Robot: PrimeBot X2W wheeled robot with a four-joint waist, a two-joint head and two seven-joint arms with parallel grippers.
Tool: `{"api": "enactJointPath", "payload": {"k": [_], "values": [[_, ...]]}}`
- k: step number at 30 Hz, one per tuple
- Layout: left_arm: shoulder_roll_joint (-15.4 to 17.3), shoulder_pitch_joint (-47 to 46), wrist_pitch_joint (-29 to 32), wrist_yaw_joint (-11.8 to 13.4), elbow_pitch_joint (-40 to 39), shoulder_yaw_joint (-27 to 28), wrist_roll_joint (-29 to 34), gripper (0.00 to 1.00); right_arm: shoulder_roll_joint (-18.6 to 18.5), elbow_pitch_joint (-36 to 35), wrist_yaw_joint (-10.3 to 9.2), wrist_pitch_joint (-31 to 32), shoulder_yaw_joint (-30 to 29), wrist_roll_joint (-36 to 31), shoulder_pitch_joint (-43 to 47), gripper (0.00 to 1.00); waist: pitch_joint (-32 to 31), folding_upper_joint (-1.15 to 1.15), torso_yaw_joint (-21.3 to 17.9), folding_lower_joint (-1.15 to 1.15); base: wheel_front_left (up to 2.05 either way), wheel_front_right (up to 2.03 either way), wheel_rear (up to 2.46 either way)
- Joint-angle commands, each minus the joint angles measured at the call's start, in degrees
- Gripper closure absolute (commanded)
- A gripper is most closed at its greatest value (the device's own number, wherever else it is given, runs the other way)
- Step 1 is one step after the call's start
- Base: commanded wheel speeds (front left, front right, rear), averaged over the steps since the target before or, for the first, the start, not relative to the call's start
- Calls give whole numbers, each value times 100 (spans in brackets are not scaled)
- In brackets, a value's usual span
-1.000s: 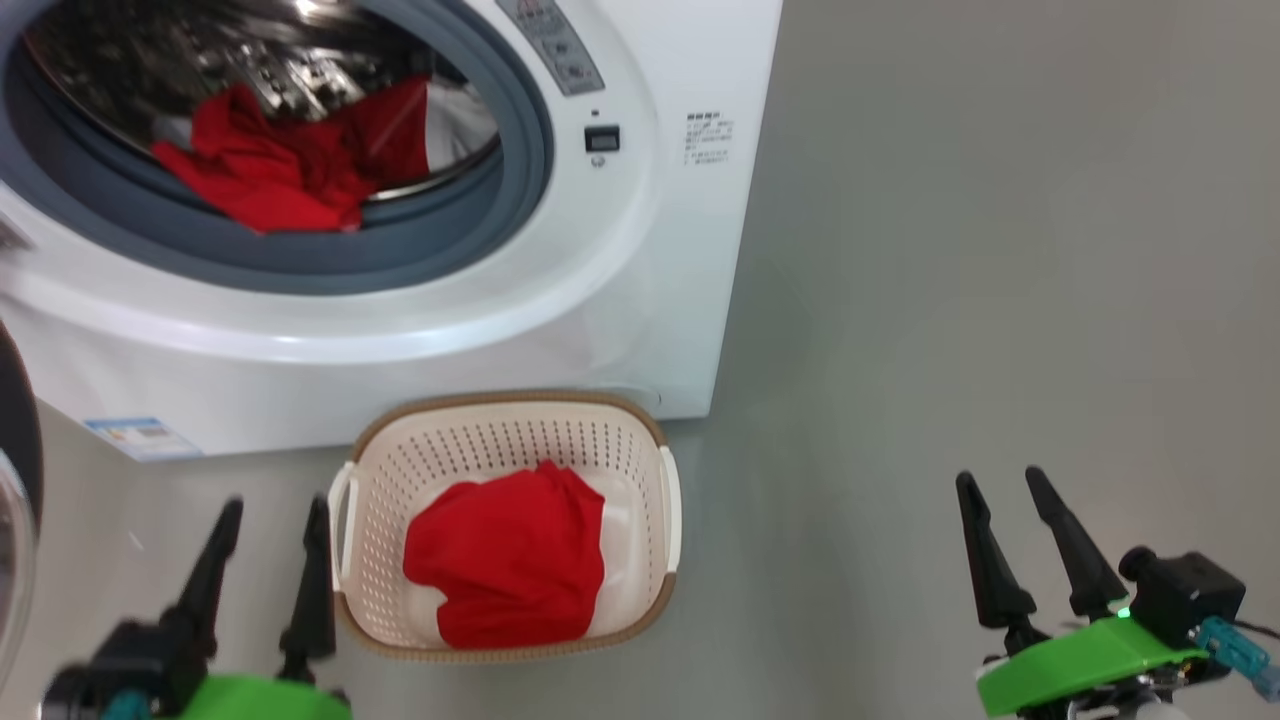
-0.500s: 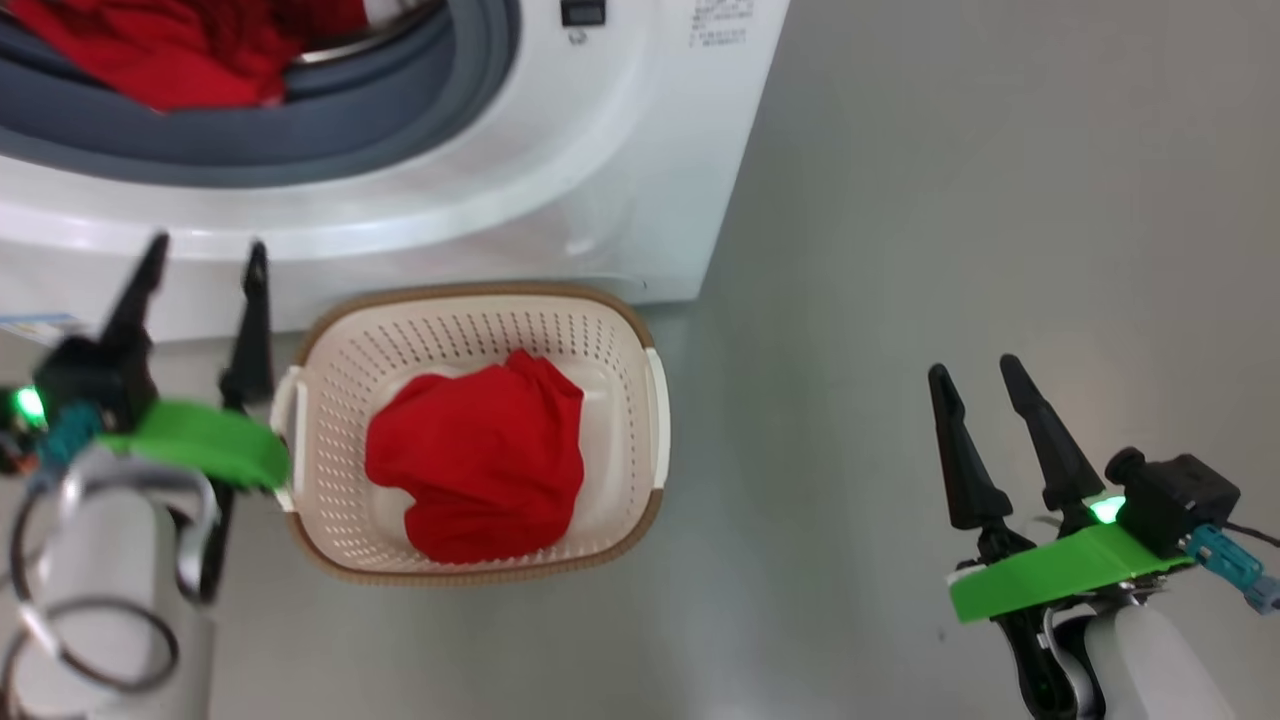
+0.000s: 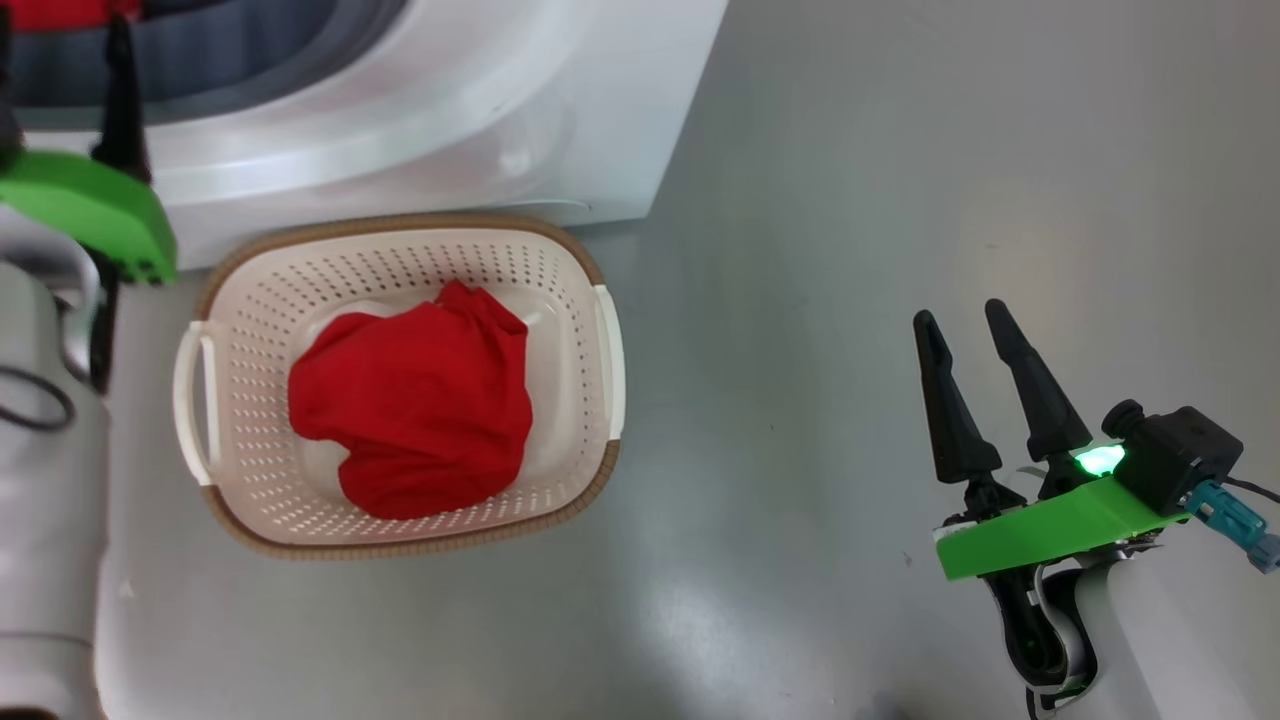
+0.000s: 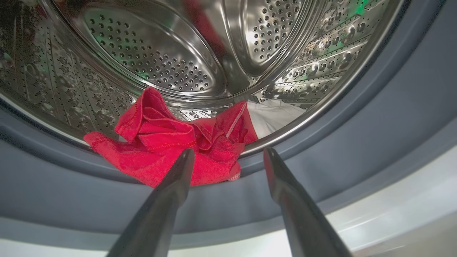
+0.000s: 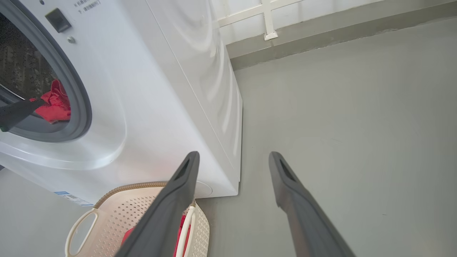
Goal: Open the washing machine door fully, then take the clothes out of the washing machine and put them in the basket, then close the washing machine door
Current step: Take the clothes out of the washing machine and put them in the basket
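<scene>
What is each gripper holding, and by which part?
Nothing is held. The left gripper, jaws open, points at the clothes in the drum; the right gripper is open.

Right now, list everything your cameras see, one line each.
Washing machine: one, white, behind the basket.
Drum: one, steel, inside the washing machine.
Seal: one, grey-blue, around the drum's mouth.
Drum clothes: one heap, red, on the drum's front lip and seal.
White cloth: one, white, behind that heap.
Basket: one, cream with brown rim, on the floor.
Basket clothes: one heap, red, inside the basket.
Floor: one, grey, under everything.
Left gripper: one, dark fingers, open, at the drum's mouth.
Right gripper: one, dark fingers, open, over floor right of the basket.
</scene>
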Motion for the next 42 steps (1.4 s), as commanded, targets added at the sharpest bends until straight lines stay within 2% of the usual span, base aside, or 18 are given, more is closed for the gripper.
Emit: {"api": "enactJointPath", "payload": {"k": [1, 16, 24, 32, 33, 34, 35, 36, 37, 42], "values": [[344, -203, 17, 67, 51, 78, 52, 0, -4, -147, 28, -37, 147, 42, -25, 0, 139, 0, -119, 0, 0, 0, 0], [863, -1810, 217, 423, 1624, -29, 129, 0, -4, -241, 28, -37, 287, 212, -202, 0, 640, 0, -466, 0, 0, 0, 0], [1147, -2126, 245, 459, 1966, -203, 228, 0, -4, -278, 28, -37, 408, 316, -242, 0, 802, 0, -688, 0, 0, 0, 0], [1289, -2277, 361, 514, 2111, -382, 289, 0, -4, -312, 28, -37, 443, 377, -236, 0, 896, 0, -826, 0, 0, 0, 0], [1297, -2276, 366, 520, 2120, -392, 284, 22, -4, -313, 28, -37, 444, 381, -237, 0, 895, 0, -835, 0, 0, 0, 0], [1306, -2270, 366, 531, 2129, -401, 279, 49, -4, -313, 28, -37, 447, 385, -237, 0, 892, 0, -843, 0, 0, 0, 0], [1311, -2265, 370, 541, 2136, -410, 275, 62, -4, -313, 28, -37, 447, 387, -239, 0, 891, 0, -847, 0, 0, 0, 0], [1313, -2260, 372, 548, 2143, -418, 267, 93, -4, -314, 28, -37, 443, 389, -242, 0, 885, 0, -846, 0, 0, 0, 0], [1314, -2256, 369, 556, 2149, -428, 262, 100, -4, -314, 28, -37, 439, 391, -243, 0, 876, 0, -844, 0, 0, 0, 0], [1281, -2231, 294, 568, 2167, -465, 213, 100, -4, -295, 28, -37, 423, 387, -253, 0, 810, 0, -798, 0, 0, 0, 0]]}}
